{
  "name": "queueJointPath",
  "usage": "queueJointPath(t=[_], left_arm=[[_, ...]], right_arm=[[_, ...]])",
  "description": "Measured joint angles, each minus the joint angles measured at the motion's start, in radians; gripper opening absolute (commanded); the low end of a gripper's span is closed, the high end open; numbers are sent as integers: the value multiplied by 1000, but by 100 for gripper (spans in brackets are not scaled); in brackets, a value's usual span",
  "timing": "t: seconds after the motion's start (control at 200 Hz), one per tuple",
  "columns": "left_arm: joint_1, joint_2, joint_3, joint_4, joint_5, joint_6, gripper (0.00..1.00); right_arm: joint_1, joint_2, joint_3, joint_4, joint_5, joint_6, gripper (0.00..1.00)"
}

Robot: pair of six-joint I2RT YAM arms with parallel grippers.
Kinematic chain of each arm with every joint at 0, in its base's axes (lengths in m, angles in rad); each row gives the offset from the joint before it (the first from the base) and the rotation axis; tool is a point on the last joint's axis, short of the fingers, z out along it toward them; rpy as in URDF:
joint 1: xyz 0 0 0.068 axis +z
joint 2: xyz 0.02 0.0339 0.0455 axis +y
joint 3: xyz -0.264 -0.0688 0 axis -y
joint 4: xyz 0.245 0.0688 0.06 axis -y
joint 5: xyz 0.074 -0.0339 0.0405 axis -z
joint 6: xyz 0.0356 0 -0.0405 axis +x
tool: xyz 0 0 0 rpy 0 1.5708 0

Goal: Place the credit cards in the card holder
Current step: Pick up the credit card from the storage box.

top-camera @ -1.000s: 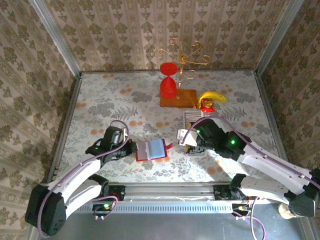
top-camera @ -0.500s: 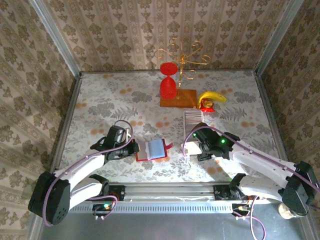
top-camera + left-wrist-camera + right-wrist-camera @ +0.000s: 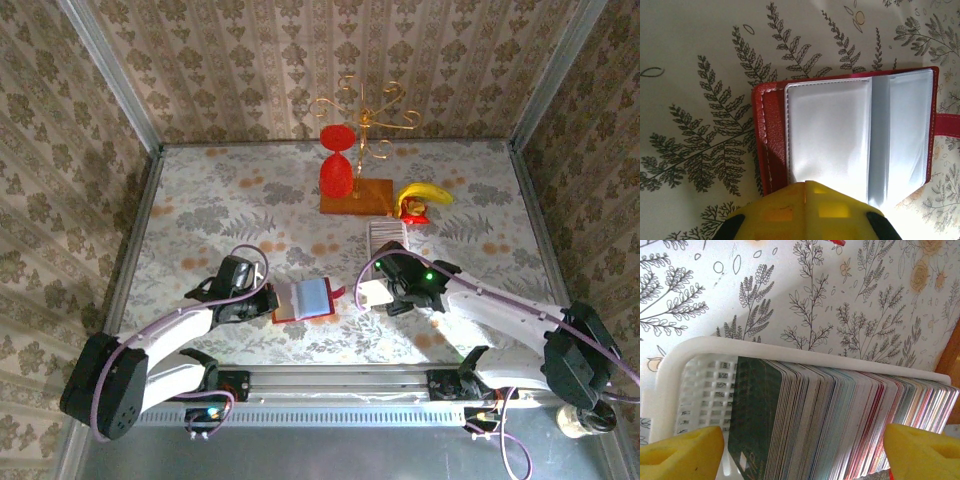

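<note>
The left gripper [image 3: 805, 202] has its two yellow fingers pressed together, with no gap between them. The tips sit over the near edge of the card holder [image 3: 830, 130]. That edge is hidden under them, so it cannot be told whether they pinch the cover or only rest on it. The card holder lies open and flat on the fern-printed tablecloth [image 3: 700, 100], straight ahead of the fingers. It has a red cover around pale, glossy sleeves. Its clasp tab [image 3: 947, 125] sticks out on the side farthest from the gripper's left.

In the overhead view the right gripper [image 3: 390, 288] is off to the right of the holder and well apart from it. Its jaws stand wide, with one yellow fingertip [image 3: 680, 452] at each lower corner of the wrist view. The credit cards [image 3: 840, 425] are packed on edge in a row between the fingertips. A dark green card [image 3: 752, 415] fronts the row toward the gripper's left finger. The cards stand in a white perforated tray [image 3: 700, 347], whose rim curves around beyond them. It is unclear whether either finger touches the cards.

Beyond the right gripper, a banana [image 3: 425, 193] lies just beside a wooden board [image 3: 357, 196].
</note>
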State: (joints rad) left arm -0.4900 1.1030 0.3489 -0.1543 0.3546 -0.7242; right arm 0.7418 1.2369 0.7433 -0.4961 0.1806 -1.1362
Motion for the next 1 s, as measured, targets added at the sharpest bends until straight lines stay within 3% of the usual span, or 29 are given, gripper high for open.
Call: queueJointPath(t=[0.17, 0.56, 1.0], left_arm=[[0, 35, -3, 29, 3, 0, 3], [0, 76, -3, 89, 20, 4, 2], [0, 76, -4, 91, 20, 11, 1]], right_arm=[[-17, 27, 0, 20, 0, -21, 76], [-22, 50, -26, 53, 0, -47, 77], [-32, 53, -28, 59, 26, -69, 55]])
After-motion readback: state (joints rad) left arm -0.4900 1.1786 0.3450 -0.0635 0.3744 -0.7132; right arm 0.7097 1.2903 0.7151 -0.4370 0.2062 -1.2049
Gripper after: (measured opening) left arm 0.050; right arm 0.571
